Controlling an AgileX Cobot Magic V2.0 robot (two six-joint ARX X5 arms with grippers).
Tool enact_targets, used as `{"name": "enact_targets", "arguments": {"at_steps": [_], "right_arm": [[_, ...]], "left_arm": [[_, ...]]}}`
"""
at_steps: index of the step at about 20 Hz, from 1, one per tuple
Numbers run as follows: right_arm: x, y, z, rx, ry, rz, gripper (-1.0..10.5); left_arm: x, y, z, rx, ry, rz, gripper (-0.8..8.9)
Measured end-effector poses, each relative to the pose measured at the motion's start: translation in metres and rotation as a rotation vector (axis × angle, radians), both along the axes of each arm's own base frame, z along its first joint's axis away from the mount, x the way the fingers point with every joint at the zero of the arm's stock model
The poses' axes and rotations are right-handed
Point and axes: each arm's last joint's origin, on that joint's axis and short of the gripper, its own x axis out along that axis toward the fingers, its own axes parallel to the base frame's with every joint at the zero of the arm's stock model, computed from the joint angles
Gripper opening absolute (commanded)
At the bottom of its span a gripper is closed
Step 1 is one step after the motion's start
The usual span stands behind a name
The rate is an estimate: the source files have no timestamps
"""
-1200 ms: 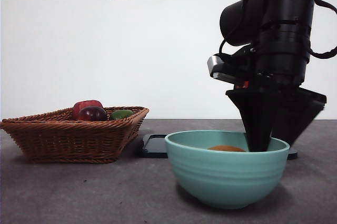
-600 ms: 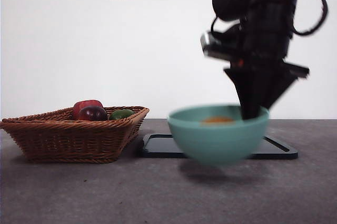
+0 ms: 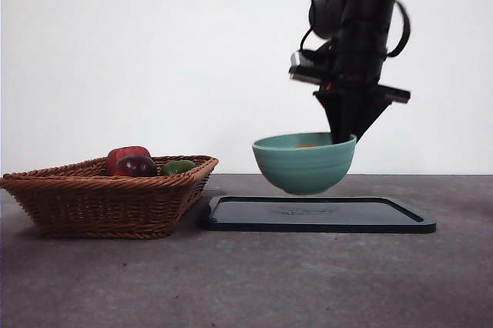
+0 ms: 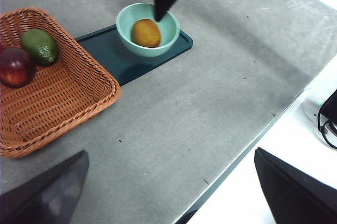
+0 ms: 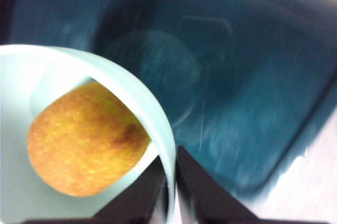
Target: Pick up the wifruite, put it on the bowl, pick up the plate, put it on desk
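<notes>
Wifruite (image 5: 87, 140) in bowl (image 3: 304, 162) gripped by right hand (image 5: 172, 182).

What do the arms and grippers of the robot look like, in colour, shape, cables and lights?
The right gripper is matte black, with wedge-shaped jaws tapering downward. Above it rises a black cylindrical arm with looping black cables, a green light near the top and a silver-grey camera block on one side. The left gripper shows only two broad, flat, black jaws, wide apart.

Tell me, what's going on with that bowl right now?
Right gripper shut on the bowl's rim, holding it in the air above the dark tray. Wifruite inside. Left gripper open, waiting. Nothing in the way.
</notes>
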Motion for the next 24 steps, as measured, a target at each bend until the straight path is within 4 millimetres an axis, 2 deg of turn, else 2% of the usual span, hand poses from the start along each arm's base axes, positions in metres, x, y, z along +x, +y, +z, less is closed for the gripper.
{"name": "enact_targets", "arguments": {"at_steps": [3, 7, 14, 15, 18, 20, 22, 24], "right_arm": [[0.018, 0.000, -0.016, -0.007, 0.021, 0.000, 0.1], [0.027, -0.006, -0.032, -0.009, 0.054, -0.001, 0.1], [0.030, -0.013, -0.033, 0.010, 0.054, -0.012, 0.2], [0.030, -0.013, -0.033, 0.011, 0.054, -0.009, 0.6], [0.030, -0.012, -0.032, 0.012, 0.052, -0.007, 2.9], [0.032, -0.014, -0.031, 0.009, 0.044, -0.013, 3.7], [0.034, -0.019, -0.020, 0.010, 0.039, -0.024, 4.4], [0.036, -0.023, 0.001, 0.016, 0.015, -0.037, 4.4]], "left_arm": [[0.000, 0.000, 0.000, 0.000, 0.000, 0.000, 5.00], [0.000, 0.000, 0.000, 0.000, 0.000, 0.000, 5.00], [0.000, 0.000, 0.000, -0.003, -0.002, 0.000, 5.00], [0.000, 0.000, 0.000, -0.003, -0.002, 0.000, 5.00], [0.000, 0.000, 0.000, -0.002, -0.001, 0.000, 5.00], [0.000, 0.000, 0.000, -0.003, -0.002, 0.000, 5.00], [0.000, 0.000, 0.000, -0.003, -0.002, 0.000, 5.00], [0.000, 0.000, 0.000, -0.003, -0.002, 0.000, 5.00]]}}
